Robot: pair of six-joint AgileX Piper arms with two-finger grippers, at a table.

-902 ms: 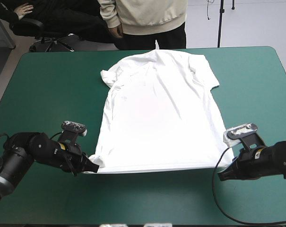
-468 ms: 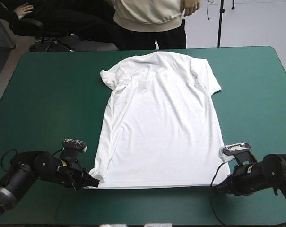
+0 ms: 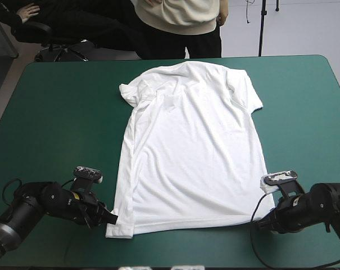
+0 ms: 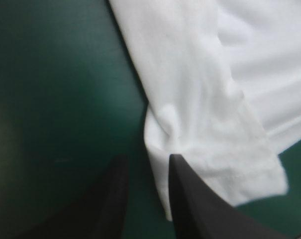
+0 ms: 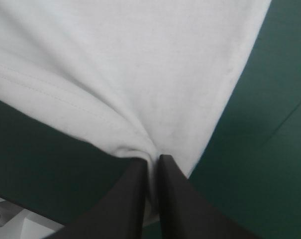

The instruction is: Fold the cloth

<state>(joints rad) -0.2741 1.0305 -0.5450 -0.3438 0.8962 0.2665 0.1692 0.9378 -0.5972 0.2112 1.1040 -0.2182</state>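
T-shirt [image 3: 186,146] spread flat mid-tabletop [image 3: 57,112], collar toward far edge, left sleeve bunched. Left claw [image 4: 148,158]: fingers slightly parted, near-left hem corner lying puckered between them. Right claw [image 5: 151,160]: all but closed, pinching the near-right hem corner.

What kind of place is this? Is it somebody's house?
Probably a robot lab or workshop, not a house. A left arm and a right arm of a robot reach over a table with a teal-green cover, and a white T-shirt is spread flat between them.
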